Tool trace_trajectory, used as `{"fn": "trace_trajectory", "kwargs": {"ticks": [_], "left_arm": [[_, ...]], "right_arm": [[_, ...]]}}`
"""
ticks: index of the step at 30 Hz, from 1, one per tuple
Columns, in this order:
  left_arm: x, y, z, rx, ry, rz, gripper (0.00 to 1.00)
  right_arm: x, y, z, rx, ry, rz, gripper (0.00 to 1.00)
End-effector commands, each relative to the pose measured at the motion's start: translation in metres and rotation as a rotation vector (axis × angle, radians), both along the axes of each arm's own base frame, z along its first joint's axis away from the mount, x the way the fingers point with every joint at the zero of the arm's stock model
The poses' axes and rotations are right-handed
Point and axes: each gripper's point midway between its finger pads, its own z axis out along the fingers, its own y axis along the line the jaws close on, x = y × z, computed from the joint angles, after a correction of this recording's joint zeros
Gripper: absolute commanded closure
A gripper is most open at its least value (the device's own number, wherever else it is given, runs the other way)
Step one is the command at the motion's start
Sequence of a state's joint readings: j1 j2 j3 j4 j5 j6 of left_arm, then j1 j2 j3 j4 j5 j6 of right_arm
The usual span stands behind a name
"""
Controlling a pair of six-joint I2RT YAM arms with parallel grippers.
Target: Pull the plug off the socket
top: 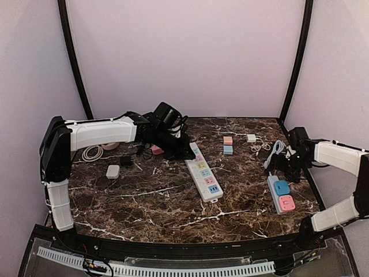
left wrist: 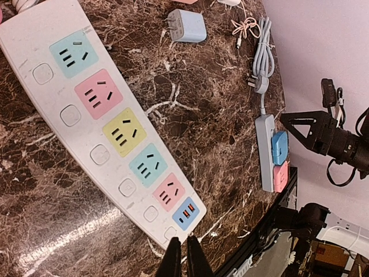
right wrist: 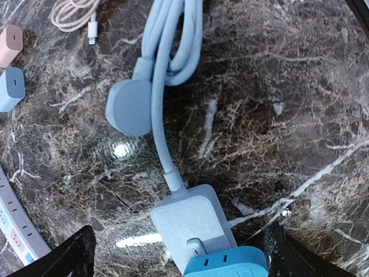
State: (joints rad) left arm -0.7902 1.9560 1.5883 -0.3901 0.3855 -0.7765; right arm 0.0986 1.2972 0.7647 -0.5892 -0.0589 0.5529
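A small grey power strip (top: 273, 193) lies at the right of the table with a blue plug (top: 282, 187) and a pink plug (top: 286, 202) in it. My right gripper (top: 286, 168) is open and empty, low over the strip's cable end. In the right wrist view its fingers (right wrist: 72, 259) stand either side of the strip (right wrist: 193, 222), with the blue plug (right wrist: 228, 264) at the bottom edge. My left gripper (top: 184, 151) is shut and empty above the far end of a long white power strip (top: 204, 173), whose sockets are empty in the left wrist view (left wrist: 98, 115).
The grey strip's coiled cable (right wrist: 167, 52) and round plug (right wrist: 130, 107) lie beyond it. Pink (top: 228, 140) and blue (top: 228, 150) adapters, a white charger (top: 251, 138) and a thin cable (top: 260, 146) sit at the back. A white adapter (top: 113, 171) and a black one (top: 125, 160) lie at the left.
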Motion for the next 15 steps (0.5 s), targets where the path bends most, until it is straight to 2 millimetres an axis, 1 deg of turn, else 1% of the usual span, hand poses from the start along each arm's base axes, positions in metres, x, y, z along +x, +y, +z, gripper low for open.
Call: {"fn": "trace_trajectory", "kwargs": {"ticks": [1,7,9,12,15], "left_arm": [[0.0,-0.006,0.013,-0.032,-0.031,-0.028,0.95],[0.001,-0.007,0.014,-0.038,-0.034,-0.027,0.95],[0.001,-0.007,0.014,-0.04,-0.035,-0.025,0.95],[0.001,-0.007,0.014,-0.041,-0.034,-0.027,0.95],[0.002,-0.007,0.014,-0.038,-0.036,-0.025,0.95]], "right_arm": [[-0.012,0.001,-0.008,0.02,0.012,-0.037,0.01],[-0.022,0.022,-0.026,0.084,0.058,0.0,0.01],[-0.023,0.034,-0.028,0.108,0.067,0.025,0.01],[-0.023,0.058,-0.025,0.151,0.053,0.077,0.01],[-0.02,0.089,-0.02,0.184,0.047,0.14,0.01]]}}
